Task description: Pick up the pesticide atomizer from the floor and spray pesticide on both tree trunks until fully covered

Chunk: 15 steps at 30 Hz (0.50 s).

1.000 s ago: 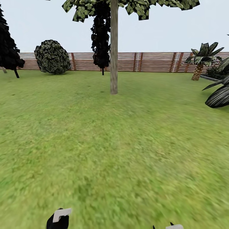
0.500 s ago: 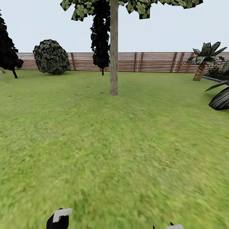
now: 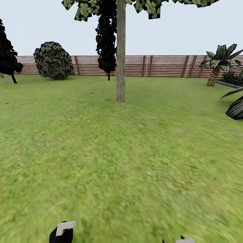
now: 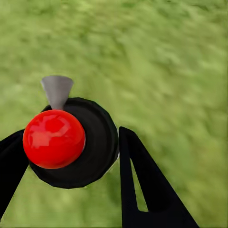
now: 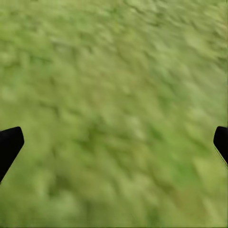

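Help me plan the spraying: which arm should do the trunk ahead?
Left. Its gripper already holds the atomizer between its fingers, while the right gripper is open over grass. The trunk stands ahead.

No legible text or markings.

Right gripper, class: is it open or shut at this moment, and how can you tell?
Open. In the right wrist view the right gripper has its fingertips far apart at opposite edges, with only lawn between them.

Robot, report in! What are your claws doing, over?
Left claw shut on pesticide atomizer. Right claw open. Tree trunk straight ahead across lawn, path clear.
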Available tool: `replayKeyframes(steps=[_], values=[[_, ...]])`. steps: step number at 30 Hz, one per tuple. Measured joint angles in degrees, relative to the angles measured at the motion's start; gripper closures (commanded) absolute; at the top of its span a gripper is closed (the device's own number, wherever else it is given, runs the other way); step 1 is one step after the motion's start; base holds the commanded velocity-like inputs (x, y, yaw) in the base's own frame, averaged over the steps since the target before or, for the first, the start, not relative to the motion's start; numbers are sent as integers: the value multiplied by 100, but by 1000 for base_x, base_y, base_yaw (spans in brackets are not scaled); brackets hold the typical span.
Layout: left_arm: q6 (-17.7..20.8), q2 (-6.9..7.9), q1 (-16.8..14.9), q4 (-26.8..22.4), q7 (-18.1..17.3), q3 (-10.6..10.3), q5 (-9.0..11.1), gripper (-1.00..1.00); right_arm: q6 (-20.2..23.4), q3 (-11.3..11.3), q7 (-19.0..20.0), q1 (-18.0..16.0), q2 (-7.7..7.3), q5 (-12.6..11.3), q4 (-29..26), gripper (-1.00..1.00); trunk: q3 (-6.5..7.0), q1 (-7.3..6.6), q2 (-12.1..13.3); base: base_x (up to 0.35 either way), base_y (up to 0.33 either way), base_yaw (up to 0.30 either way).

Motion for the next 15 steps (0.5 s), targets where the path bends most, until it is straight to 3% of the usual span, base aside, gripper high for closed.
replayKeyframes(steps=[15], values=[[0,0,0,0,0,-8,0,100,-1,0,0,0,0,-2,0,-100,0,0,0,338,0,0]])
